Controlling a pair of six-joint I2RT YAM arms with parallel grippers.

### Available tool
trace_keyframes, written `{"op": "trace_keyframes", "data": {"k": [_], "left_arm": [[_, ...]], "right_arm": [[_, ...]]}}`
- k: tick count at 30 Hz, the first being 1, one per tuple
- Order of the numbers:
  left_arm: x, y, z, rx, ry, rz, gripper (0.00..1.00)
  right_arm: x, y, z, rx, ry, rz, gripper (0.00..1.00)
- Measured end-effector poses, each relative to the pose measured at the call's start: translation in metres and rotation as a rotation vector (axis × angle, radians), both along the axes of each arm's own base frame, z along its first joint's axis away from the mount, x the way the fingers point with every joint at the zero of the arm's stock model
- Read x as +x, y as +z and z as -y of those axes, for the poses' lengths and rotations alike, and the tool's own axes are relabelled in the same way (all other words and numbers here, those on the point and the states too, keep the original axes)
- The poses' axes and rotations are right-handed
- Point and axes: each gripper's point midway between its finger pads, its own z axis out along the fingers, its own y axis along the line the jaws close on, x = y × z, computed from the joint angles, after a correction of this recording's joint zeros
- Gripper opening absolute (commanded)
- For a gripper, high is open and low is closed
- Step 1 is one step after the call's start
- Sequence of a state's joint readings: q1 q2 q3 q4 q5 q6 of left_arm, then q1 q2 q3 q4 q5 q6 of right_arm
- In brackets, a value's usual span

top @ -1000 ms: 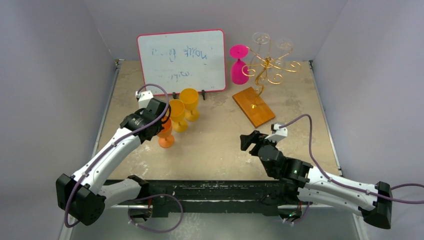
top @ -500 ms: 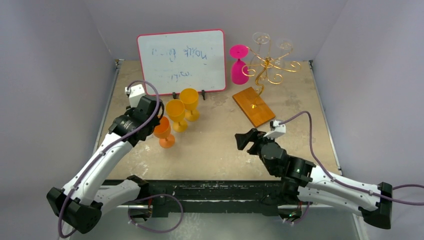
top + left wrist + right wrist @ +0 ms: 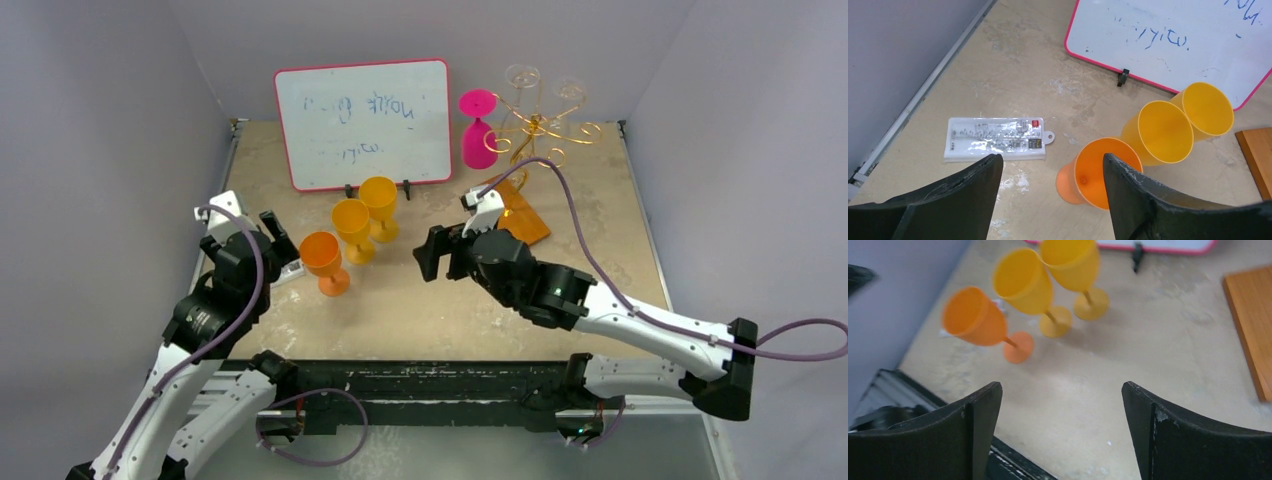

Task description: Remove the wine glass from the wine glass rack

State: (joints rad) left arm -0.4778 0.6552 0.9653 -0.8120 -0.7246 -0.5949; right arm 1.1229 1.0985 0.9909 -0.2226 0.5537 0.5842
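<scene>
left pincer (image 3: 1050, 157) has quit the orange glass (image 3: 1093, 175), spread like right pincer (image 3: 1059, 386); pink wine glass (image 3: 478, 140) hangs inverted on gold rack (image 3: 537, 125); left wrist shows packet (image 3: 995, 139).

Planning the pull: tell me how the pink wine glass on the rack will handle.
The pink wine glass looks like opaque plastic: probably light, not brittle. It hangs foot-up from the thin wire wine glass rack, so a sideways tug may sway or tip the rack. Its smooth bowl might slip.

My left gripper (image 3: 1052, 160) gaped; an orange wine glass (image 3: 1100, 172) stood by its right finger, a flat packet (image 3: 995, 138) farther left.
</scene>
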Motion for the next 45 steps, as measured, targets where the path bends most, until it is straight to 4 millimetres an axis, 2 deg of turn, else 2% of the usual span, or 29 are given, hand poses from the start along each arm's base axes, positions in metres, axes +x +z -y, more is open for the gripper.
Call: {"op": "trace_keyframes", "data": {"k": [3,5,9,11,14,16,21,23,25,28,33,37,45], "left_arm": [[-0.004,-0.002,-0.005,0.006,0.004,0.024,0.74],[-0.004,-0.004,-0.006,0.007,0.013,0.032,0.74],[-0.002,-0.018,-0.009,0.024,0.034,0.016,0.75],[-0.002,-0.027,-0.009,0.036,0.036,-0.004,0.75],[0.0,-0.03,-0.009,0.047,0.044,-0.015,0.76],[0.001,-0.03,-0.01,0.051,0.049,-0.018,0.76],[0.001,-0.03,-0.01,0.055,0.053,-0.018,0.83],[0.001,-0.029,-0.011,0.049,0.053,-0.008,0.84],[0.0,-0.028,-0.011,0.04,0.053,0.01,0.85],[0.0,-0.025,-0.012,0.03,0.056,0.029,0.85],[0.0,-0.024,-0.012,0.032,0.06,0.031,0.86],[0.0,-0.024,-0.016,0.037,0.083,0.034,0.86],[-0.01,-0.011,-0.03,0.012,0.153,0.106,0.87]], "right_arm": [[-0.007,0.046,-0.015,0.077,0.121,0.086,0.95],[-0.01,0.068,-0.019,0.1,0.169,0.123,0.95],[0.001,0.106,-0.036,0.072,0.172,0.158,1.0],[0.019,0.118,-0.041,0.034,0.108,0.186,1.0],[0.048,0.131,-0.04,-0.016,0.069,0.232,1.0],[0.077,0.145,-0.029,-0.019,0.02,0.257,1.0],[0.147,0.192,0.017,-0.001,-0.138,0.328,1.0],[0.164,0.213,0.025,0.009,-0.171,0.36,1.0],[0.178,0.224,0.031,0.009,-0.197,0.369,1.0],[0.2,0.225,0.036,0.003,-0.21,0.352,0.98],[0.227,0.186,0.053,-0.014,-0.224,0.246,0.9],[0.23,0.155,0.062,0.017,-0.217,0.161,0.86],[0.237,0.148,0.067,0.069,-0.203,0.138,0.83]]}}
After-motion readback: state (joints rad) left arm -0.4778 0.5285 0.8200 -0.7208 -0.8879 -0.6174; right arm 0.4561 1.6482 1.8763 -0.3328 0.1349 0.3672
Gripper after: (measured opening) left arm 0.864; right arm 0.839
